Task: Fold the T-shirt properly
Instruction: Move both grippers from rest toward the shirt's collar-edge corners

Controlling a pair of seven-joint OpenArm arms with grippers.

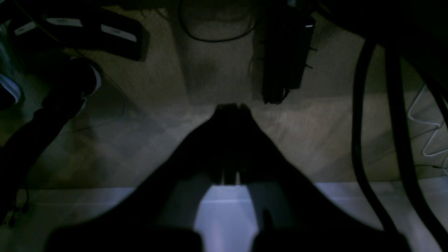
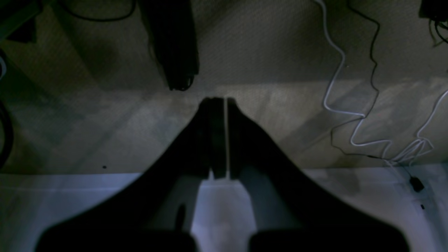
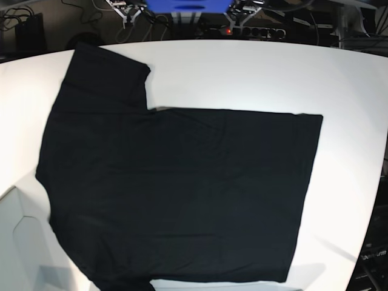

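Base view is showing the white worktop (image 3: 254,73) filling nearly the whole picture, its far edge curving along the top and its right edge running down the side; the T-shirt (image 3: 176,194) is lying spread flat on it, plain black, covering most of the middle and left of the surface, with one short sleeve (image 3: 106,76) reaching toward the far left corner and the hem forming a straight edge on the right; the cloth is looking smooth, with only faint creases, and its near sleeve is running out of the bottom of the picture; neither arm is showing over the shirt in this view; beyond the far edge, cables and a power strip (image 3: 257,31) are sitting in shadow. Left wrist view is looking down at a dim carpeted floor (image 1: 315,119) past a pale worktop edge; the left pincer (image 1: 232,106) is appearing as a dark silhouette with its jaws pressed together, holding nothing; dark cables (image 1: 360,140) are hanging at the right of that view. Right wrist view is showing the right pincer (image 2: 218,101) likewise closed and empty, only a thin sliver of light showing between its jaws; a white cable (image 2: 341,112) is trailing across the floor beside it.
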